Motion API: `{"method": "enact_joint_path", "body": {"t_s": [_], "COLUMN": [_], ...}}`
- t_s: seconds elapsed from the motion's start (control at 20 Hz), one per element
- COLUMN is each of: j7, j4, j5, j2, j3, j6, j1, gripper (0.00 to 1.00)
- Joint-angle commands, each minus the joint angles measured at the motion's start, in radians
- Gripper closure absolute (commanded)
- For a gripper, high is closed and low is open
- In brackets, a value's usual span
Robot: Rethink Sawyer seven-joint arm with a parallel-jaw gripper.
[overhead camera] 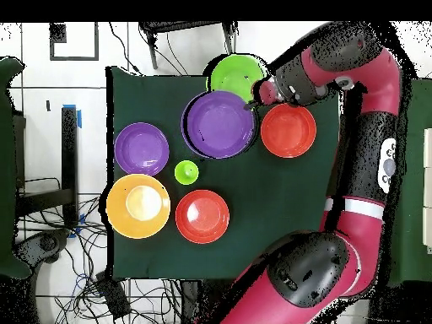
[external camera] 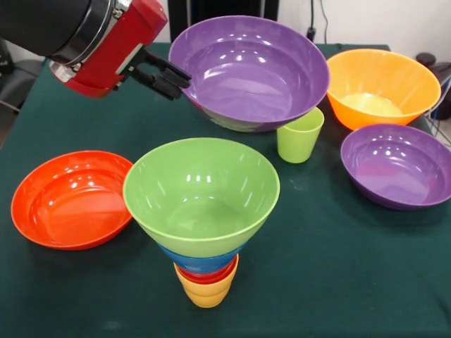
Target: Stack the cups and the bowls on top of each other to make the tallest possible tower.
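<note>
My gripper [external camera: 171,79] is shut on the rim of a large purple bowl [external camera: 248,70] and holds it tilted above the table, behind the tower; in the overhead view the gripper [overhead camera: 256,103] is at that bowl's [overhead camera: 219,124] right edge. The tower stands near the front: yellow cup [external camera: 206,294] lowest, then red cup [external camera: 211,276], blue bowl [external camera: 197,259] and wide green bowl [external camera: 201,193]. From above only the green bowl [overhead camera: 236,74] shows. A light green cup [external camera: 299,135] stands alone beside the held bowl.
A red-orange bowl [external camera: 70,197] sits left of the tower. A second purple bowl [external camera: 398,165] and the large orange bowl [external camera: 380,88] sit at the right. Another red-orange bowl [overhead camera: 202,216] shows only from above. The green cloth's edges [overhead camera: 114,169] bound the table.
</note>
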Motion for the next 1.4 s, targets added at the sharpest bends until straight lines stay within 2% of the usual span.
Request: {"method": "enact_joint_path", "body": {"t_s": [0.05,0.3,0.55,0.8,1.4], "j7": [-0.006,-0.009,-0.028,-0.041,-0.051], "j4": [-0.040,-0.116,-0.135,-0.181,-0.191], "j5": [-0.050,-0.090,-0.102,-0.162,-0.240], "j2": [0.003,0.037,0.048,0.065,0.074], "j3": [0.003,0.046,0.068,0.131,0.225], "j6": [0.127,0.180,0.214,0.253,0.270], "j1": [0.037,0.055,0.053,0.059,0.043], "gripper": [1.00,1.00,1.00,1.00,1.00]}}
